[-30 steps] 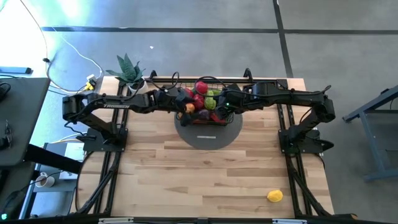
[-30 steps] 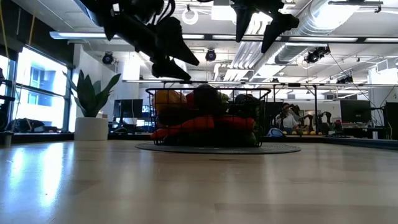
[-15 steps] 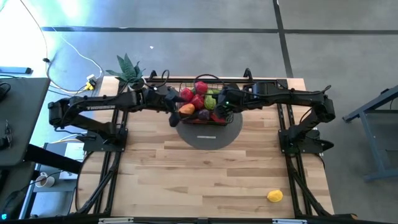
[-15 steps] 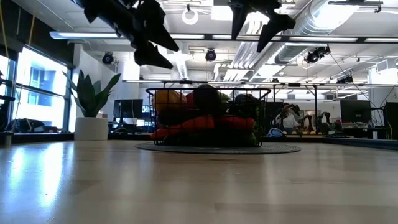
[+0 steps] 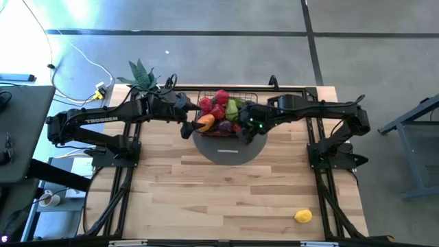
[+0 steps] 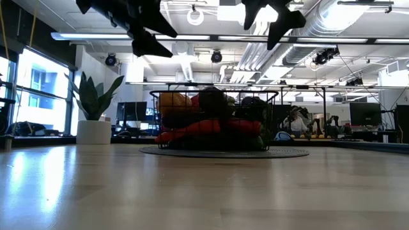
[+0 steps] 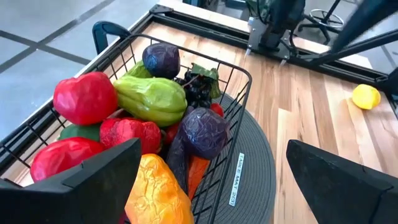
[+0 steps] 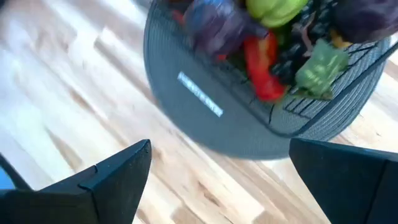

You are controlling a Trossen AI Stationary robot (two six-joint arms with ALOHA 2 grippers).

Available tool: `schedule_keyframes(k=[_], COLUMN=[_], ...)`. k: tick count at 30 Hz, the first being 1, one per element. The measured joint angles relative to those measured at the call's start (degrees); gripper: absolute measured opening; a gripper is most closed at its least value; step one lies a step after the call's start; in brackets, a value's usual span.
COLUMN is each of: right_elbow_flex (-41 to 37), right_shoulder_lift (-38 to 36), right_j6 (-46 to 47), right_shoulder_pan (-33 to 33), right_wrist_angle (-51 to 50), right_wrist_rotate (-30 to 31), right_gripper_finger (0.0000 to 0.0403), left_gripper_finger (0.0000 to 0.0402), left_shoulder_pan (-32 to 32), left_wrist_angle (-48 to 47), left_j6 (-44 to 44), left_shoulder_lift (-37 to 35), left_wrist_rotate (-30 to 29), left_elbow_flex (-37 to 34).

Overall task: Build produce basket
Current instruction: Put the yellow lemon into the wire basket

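Black wire basket (image 5: 221,115) heaped with colourful produce (image 7: 149,99), both tools, left (image 5: 184,118) and right (image 5: 247,127), spread and empty beside it.

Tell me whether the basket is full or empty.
Full: the basket is heaped with produce above its rim, though one yellow piece lies out on the table.

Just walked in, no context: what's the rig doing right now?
It's filling the basket, which sits on a grey round mat and is already piled with produce. Both grippers hover open and empty: the left gripper at the basket's left edge, the right gripper at its right edge. One yellow fruit lies alone on the table near the front right corner. A potted plant stands at the back left.
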Motion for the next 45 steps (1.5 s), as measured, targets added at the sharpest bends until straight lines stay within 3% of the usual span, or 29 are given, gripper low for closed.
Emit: schedule_keyframes(k=[9,14,23,36,45], right_elbow_flex=[0.0,0.0,0.0,0.0,0.0], right_shoulder_lift=[0.0,0.2,1.6,2.8,2.9], right_j6=[-1.7,2.7,6.3,-6.8,-9.5], right_shoulder_pan=[9.1,14.4,22.7,35.5,45.5], right_wrist_angle=[-6.6,-7.9,-12.3,-16.9,-18.0], right_wrist_rotate=[-1.2,-1.2,-1.3,2.0,4.3], right_gripper_finger=[0.0364,0.0364,0.0364,0.0364,0.0364], left_gripper_finger=[0.039,0.039,0.039,0.039,0.039], left_shoulder_pan=[0.0,-0.1,-5.1,-13.0,-17.4], left_wrist_angle=[-2.9,-5.7,-8.0,-8.0,-8.0], left_j6=[0.0,-0.4,-0.5,-6.6,-12.5], left_shoulder_lift=[0.0,0.0,0.1,0.1,0.1], left_wrist_rotate=[0.0,0.0,0.0,-1.7,-1.5], left_elbow_flex=[0.0,0.0,0.0,0.0,0.0])
